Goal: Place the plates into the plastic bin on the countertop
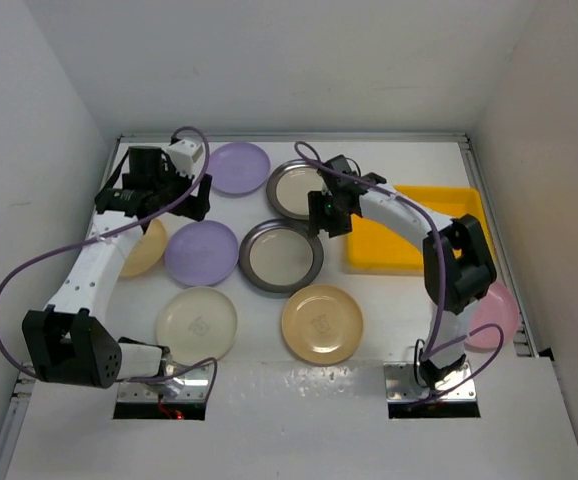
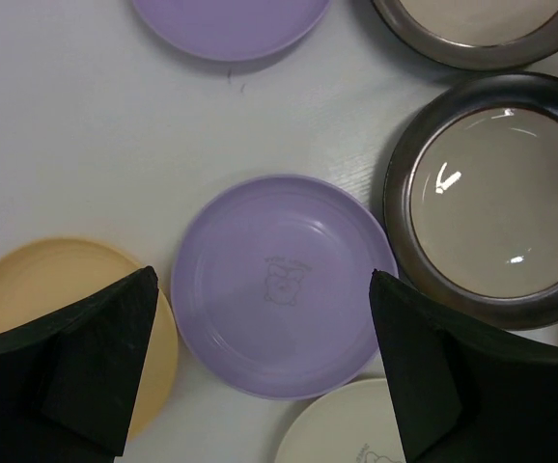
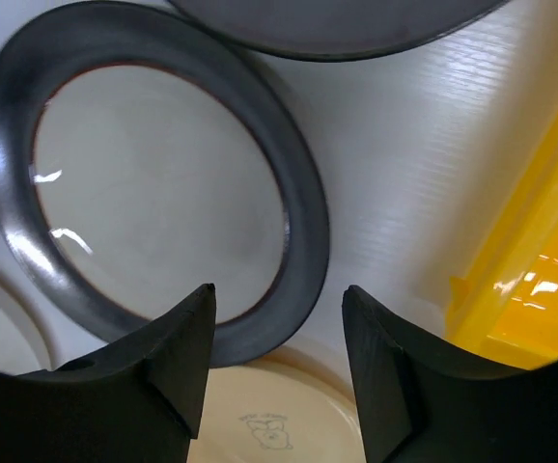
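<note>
Several plates lie on the white countertop [image 1: 409, 300]: two lavender [image 1: 201, 252] [image 1: 239, 167], two dark grey with cream centres [image 1: 281, 255] [image 1: 299, 188], two yellow-orange [image 1: 321, 323] [image 1: 144, 248], one cream [image 1: 197, 323] and one pink [image 1: 494, 313]. The yellow plastic bin [image 1: 414, 235] sits at the right, and the part of its floor that shows is bare. My left gripper [image 2: 264, 273] hangs open above the nearer lavender plate [image 2: 260, 333]. My right gripper [image 3: 278, 289] is open over the rim of the nearer dark grey plate [image 3: 163, 183], left of the bin [image 3: 530, 289].
White walls close in the counter at the back and on both sides, and a raised rim [image 1: 494, 240] runs along the right. The right arm's forearm [image 1: 409, 215] crosses above the bin. The pink plate lies by the right arm's elbow, near the rim.
</note>
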Available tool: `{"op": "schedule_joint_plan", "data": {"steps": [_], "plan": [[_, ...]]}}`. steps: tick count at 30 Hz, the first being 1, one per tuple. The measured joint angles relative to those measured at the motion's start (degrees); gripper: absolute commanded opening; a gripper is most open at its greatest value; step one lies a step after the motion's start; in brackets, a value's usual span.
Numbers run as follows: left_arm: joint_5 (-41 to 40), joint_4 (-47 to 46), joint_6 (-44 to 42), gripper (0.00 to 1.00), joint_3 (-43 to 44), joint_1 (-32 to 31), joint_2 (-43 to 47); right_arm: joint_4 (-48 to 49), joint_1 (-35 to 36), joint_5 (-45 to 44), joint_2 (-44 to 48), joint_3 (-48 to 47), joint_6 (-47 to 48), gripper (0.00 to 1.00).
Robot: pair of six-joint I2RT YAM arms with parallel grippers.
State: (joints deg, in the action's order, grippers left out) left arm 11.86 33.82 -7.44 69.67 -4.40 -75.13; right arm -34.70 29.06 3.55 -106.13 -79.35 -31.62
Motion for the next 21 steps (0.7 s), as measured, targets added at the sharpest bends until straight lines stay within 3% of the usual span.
{"op": "schedule_joint_plan", "data": {"steps": [8,12,15,17,21], "plan": [[0.9,-1.4,2.1,0.91,-2.3,0.0,2.4,0.9,-0.9,-0.9,-8.5,-1.1,-1.0,0.57],[1.6,-1.5,2.5,0.91,-2.3,0.0,2.4,2.9,-0.9,1.9,-12.3,-0.6,-1.1,0.46],[1.9,-1.7,2.7,0.91,-2.3,0.0,2.4,5.2,-0.9,4.3,-12.4,0.2,-1.4,0.28],[2.1,-1.8,3.0,0.91,-2.3,0.0,2.4,6.8,-1.1,5.8,-11.9,1.4,-1.2,0.03],[2.5,-1.8,3.5,0.91,-2.3,0.0,2.2,10.2,-2.0,11.8,-8.4,4.7,-2.3,0.0]]}}
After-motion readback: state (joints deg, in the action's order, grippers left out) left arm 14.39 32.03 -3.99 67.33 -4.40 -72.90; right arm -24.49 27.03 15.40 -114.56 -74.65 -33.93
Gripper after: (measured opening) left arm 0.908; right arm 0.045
